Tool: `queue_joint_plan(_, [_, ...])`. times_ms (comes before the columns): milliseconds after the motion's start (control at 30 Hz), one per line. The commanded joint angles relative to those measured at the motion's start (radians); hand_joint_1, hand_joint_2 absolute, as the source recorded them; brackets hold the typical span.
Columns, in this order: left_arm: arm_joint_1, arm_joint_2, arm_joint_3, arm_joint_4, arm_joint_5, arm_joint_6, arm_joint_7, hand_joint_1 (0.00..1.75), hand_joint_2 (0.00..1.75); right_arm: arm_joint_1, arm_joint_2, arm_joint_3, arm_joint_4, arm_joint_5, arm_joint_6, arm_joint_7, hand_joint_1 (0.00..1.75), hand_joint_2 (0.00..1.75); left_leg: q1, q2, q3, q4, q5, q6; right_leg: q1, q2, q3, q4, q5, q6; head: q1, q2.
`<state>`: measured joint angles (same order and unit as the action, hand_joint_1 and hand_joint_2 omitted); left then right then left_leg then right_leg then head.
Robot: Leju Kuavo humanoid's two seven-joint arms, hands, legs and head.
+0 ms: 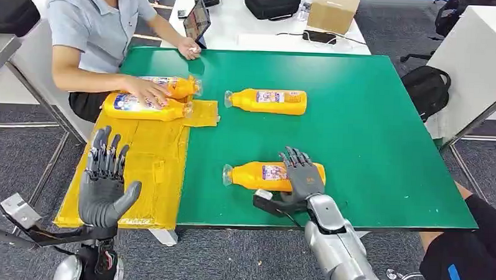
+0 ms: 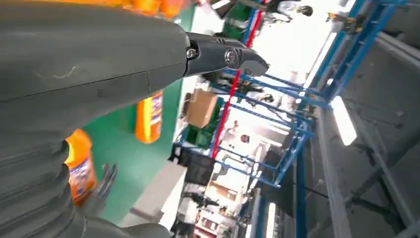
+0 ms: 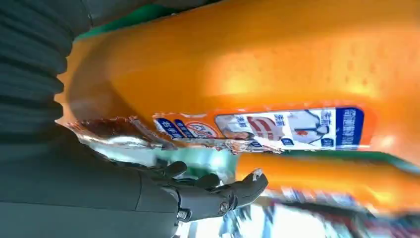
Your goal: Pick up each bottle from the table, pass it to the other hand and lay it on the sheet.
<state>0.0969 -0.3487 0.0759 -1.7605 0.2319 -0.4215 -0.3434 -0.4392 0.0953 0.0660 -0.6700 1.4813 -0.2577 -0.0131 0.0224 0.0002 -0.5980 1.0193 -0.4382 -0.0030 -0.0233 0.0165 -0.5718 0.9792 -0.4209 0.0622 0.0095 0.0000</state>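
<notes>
Underhand, glossy orange plastic bottle (image 1: 266,176)

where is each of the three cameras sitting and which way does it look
Head view: high on the robot, looking forward and down at the green table; shows the left hand raised over the yellow sheet and the right hand on the near bottle.
Left wrist view: behind the left hand, looking across the table toward blue racks.
Right wrist view: behind the right hand, close against the near bottle.
Shared: the near bottle's blue-and-white label appears in head and right wrist views.
</notes>
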Motion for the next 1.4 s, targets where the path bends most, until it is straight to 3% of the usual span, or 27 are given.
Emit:
queue_joint_plan(33, [0.041, 0.010, 0.053, 0.011, -0.007, -0.016, 0.034, 0.00, 1.75, -0.023, -0.043, 0.021, 0.212, 0.090, 0.107, 0.094, 0.00, 1.75, 0.000, -0.002, 0.002, -0.004, 0.003, 0.002, 0.001, -0.005, 0.003, -0.005, 0.002, -0.004, 0.001, 0.000])
queue_joint_plan(67, [0.041, 0.011, 0.051, 0.006, -0.017, -0.009, 0.040, 0.00, 1.75, -0.025, -0.047, 0.024, 0.209, 0.090, 0.122, 0.107, 0.02, 1.75, 0.000, -0.003, 0.005, -0.001, 0.001, 0.001, 0.001, -0.005, -0.005, -0.002, -0.001, -0.003, 0.000, 0.000])
queue_joint_plan(133, [0.041, 0.011, 0.050, -0.001, -0.019, -0.006, 0.043, 0.00, 1.75, -0.026, -0.051, 0.029, 0.201, 0.090, 0.132, 0.116, 0.05, 1.75, 0.001, -0.005, 0.006, -0.003, 0.001, 0.003, 0.002, -0.007, -0.002, -0.004, -0.004, -0.006, 0.000, 0.000])
queue_joint_plan(167, [0.047, 0.014, 0.047, -0.005, -0.018, -0.005, 0.050, 0.00, 1.75, -0.020, -0.057, 0.034, 0.187, 0.090, 0.148, 0.133, 0.45, 1.75, 0.001, -0.002, 0.010, -0.002, -0.002, 0.002, 0.001, -0.004, 0.000, -0.003, -0.005, -0.004, 0.000, 0.000])
queue_joint_plan(200, [0.051, 0.016, 0.045, -0.007, -0.020, -0.004, 0.051, 0.00, 1.75, -0.015, -0.062, 0.033, 0.184, 0.090, 0.156, 0.135, 1.03, 1.75, 0.001, -0.004, 0.008, -0.003, 0.000, 0.003, 0.002, -0.006, -0.001, -0.004, -0.004, -0.004, 0.001, 0.000])
queue_joint_plan(233, [0.055, 0.017, 0.045, -0.007, -0.022, -0.004, 0.053, 0.00, 1.75, -0.011, -0.068, 0.030, 0.183, 0.089, 0.159, 0.134, 1.41, 1.75, 0.001, -0.005, 0.007, -0.003, 0.001, 0.003, 0.002, -0.008, -0.001, -0.005, -0.003, -0.005, 0.001, 0.000])
queue_joint_plan(267, [0.044, 0.014, 0.042, -0.047, -0.001, -0.026, 0.003, 0.00, 1.75, -0.053, -0.086, 0.063, 0.143, 0.090, 0.121, 0.160, 1.66, 1.75, 0.001, -0.004, 0.011, -0.002, -0.001, 0.003, 0.001, -0.006, 0.002, -0.004, -0.005, -0.004, 0.001, 0.000])
queue_joint_plan(367, [0.039, 0.015, 0.039, -0.079, 0.012, -0.014, 0.038, 0.00, 1.75, -0.051, -0.098, 0.047, 0.057, 0.090, 0.204, 0.158, 1.68, 1.75, 0.000, -0.003, 0.007, 0.000, 0.000, 0.004, 0.000, -0.005, -0.001, -0.001, -0.004, -0.004, 0.001, 0.000])
queue_joint_plan(567, [0.036, 0.022, 0.037, -0.055, 0.016, -0.021, 0.034, 0.00, 1.75, -0.024, -0.119, 0.004, 0.091, 0.088, 0.210, 0.165, 1.57, 1.75, -0.001, -0.008, 0.010, -0.002, 0.001, 0.006, 0.000, -0.008, 0.005, -0.003, -0.002, -0.003, 0.000, 0.000])
queue_joint_plan(633, [0.031, 0.028, 0.034, -0.042, 0.016, -0.023, 0.031, 0.00, 1.75, -0.019, -0.131, -0.013, 0.115, 0.078, 0.202, 0.142, 1.68, 1.75, -0.001, -0.010, 0.011, -0.002, 0.001, 0.006, 0.000, -0.010, 0.006, -0.004, -0.003, -0.002, 0.000, 0.000])
queue_joint_plan(733, [0.026, 0.031, 0.033, -0.036, 0.015, -0.023, 0.027, 0.00, 1.75, -0.020, -0.138, -0.024, 0.127, 0.073, 0.193, 0.129, 1.68, 1.75, -0.001, -0.011, 0.011, -0.002, 0.002, 0.006, 0.001, -0.012, 0.007, -0.004, -0.003, -0.002, 0.000, 0.000])
queue_joint_plan(867, [0.014, 0.043, 0.033, 0.003, 0.018, -0.033, 0.018, 0.00, 1.75, -0.009, -0.151, -0.093, 0.146, -0.042, 0.168, -0.052, 1.75, 1.75, -0.001, -0.010, 0.011, -0.002, 0.000, 0.006, 0.000, -0.011, 0.007, -0.004, -0.004, -0.001, 0.000, 0.000])
queue_joint_plan(1033, [0.008, 0.044, 0.033, 0.014, 0.019, -0.035, 0.014, 0.00, 1.75, -0.002, -0.158, -0.092, 0.148, -0.047, 0.163, -0.061, 1.75, 1.75, -0.001, -0.011, 0.010, -0.004, 0.001, 0.006, 0.001, -0.012, 0.006, -0.007, -0.003, -0.002, 0.001, 0.000])
queue_joint_plan(1133, [-0.050, 0.053, 0.016, 0.075, 0.000, -0.023, 0.003, 0.00, 1.75, 0.049, -0.152, -0.204, 0.111, -0.359, 0.289, -0.401, 1.75, 1.75, 0.000, -0.010, 0.011, -0.003, 0.000, 0.006, 0.001, -0.011, 0.007, -0.006, -0.004, -0.001, 0.000, 0.000])
queue_joint_plan(1167, [-0.076, 0.048, 0.010, 0.099, -0.027, 0.007, -0.012, 0.00, 1.75, 0.083, -0.152, -0.195, 0.072, -0.415, 0.290, -0.452, 1.75, 1.75, 0.000, -0.014, 0.010, -0.004, 0.002, 0.006, 0.001, -0.015, 0.008, -0.007, -0.004, -0.002, 0.000, 0.000])
queue_joint_plan(1233, [-0.088, 0.044, 0.000, 0.104, -0.051, 0.039, -0.008, 0.00, 1.75, 0.109, -0.120, -0.184, -0.003, -0.503, 0.268, -0.501, 1.75, 1.75, 0.000, -0.017, 0.011, -0.004, 0.002, 0.006, 0.001, -0.018, 0.009, -0.008, -0.004, -0.001, 0.000, 0.000])
queue_joint_plan(1267, [-0.082, 0.036, 0.001, 0.119, -0.076, 0.081, 0.042, 0.00, 1.75, 0.122, -0.091, -0.200, -0.029, -0.580, 0.319, -0.501, 1.75, 1.75, 0.000, -0.013, 0.013, -0.003, 0.000, 0.006, 0.001, -0.012, 0.009, -0.007, -0.005, -0.001, 0.002, 0.000])
queue_joint_plan(1333, [-0.069, 0.038, -0.002, 0.156, -0.092, 0.084, 0.011, 0.00, 1.75, 0.158, -0.056, -0.190, -0.076, -0.675, 0.301, -0.547, 1.75, 1.75, 0.001, -0.009, 0.012, -0.005, 0.001, 0.006, 0.002, -0.010, 0.008, -0.010, -0.002, -0.002, 0.003, 0.000])
queue_joint_plan(1400, [-0.064, 0.032, -0.003, 0.162, -0.103, 0.087, 0.006, 0.00, 1.75, 0.152, -0.036, -0.186, -0.134, -0.752, 0.301, -0.568, 1.75, 1.75, 0.000, -0.003, 0.014, -0.005, -0.003, 0.004, 0.002, -0.004, 0.019, -0.009, -0.001, -0.002, 0.001, 0.000])
